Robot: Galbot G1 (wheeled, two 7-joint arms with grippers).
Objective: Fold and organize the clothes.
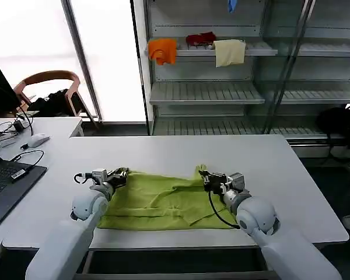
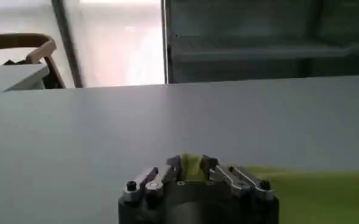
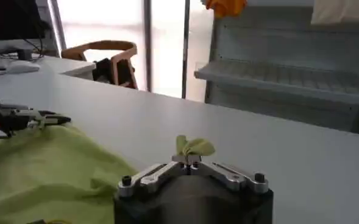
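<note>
Lime-green fabric lies nearest me: one T-shirt [image 1: 163,201], spread flat along the near edge of the white counter [image 1: 163,154], its hem running just inside that edge. I count two claws at work, one at each far corner of the shirt. My left claw [image 1: 120,174] sits at the shirt's far left corner, and in the left wrist view its fingers [image 2: 167,170] are pinched on a tuck of green cloth. My right claw [image 1: 205,175] is at the far right corner, and in the right wrist view the fingers [image 3: 191,159] meet on a small upright tuft of the same fabric, closed on it. Both arms reach in from the near side, resting low over the shirt.

Beyond the shirt the counter is bare white surface right out to its far edge, and to the right edge as well. Off to my left I see one laptop [image 1: 6,181] with cables beside it and one mouse [image 1: 38,140], well apart from the shirt. One wooden chair [image 1: 49,87] stands behind that corner. Farthest back, one metal shelving unit [image 1: 207,93] carries four cloths: one orange [image 1: 163,50], one red [image 1: 200,39], one cream and one blue.
</note>
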